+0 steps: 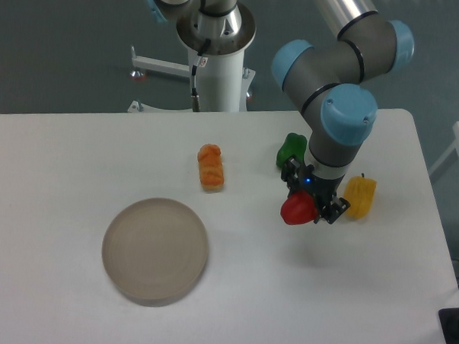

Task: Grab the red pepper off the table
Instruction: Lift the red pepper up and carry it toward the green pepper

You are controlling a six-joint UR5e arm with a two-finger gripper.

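The red pepper [295, 211] is small and glossy and sits between the fingers of my gripper [307, 208]. The gripper is shut on it and holds it well above the white table [231, 309]; a faint shadow lies on the table below and to the right. The pepper's stem is hidden by the gripper. The arm comes down from the upper right.
A green pepper [291, 149] lies just behind the gripper, partly hidden by the wrist. A yellow pepper [359, 196] lies close to the right. An orange ridged item [211, 167] lies at centre. A round grey-beige plate [155, 250] sits front left. The robot base [218, 57] stands behind.
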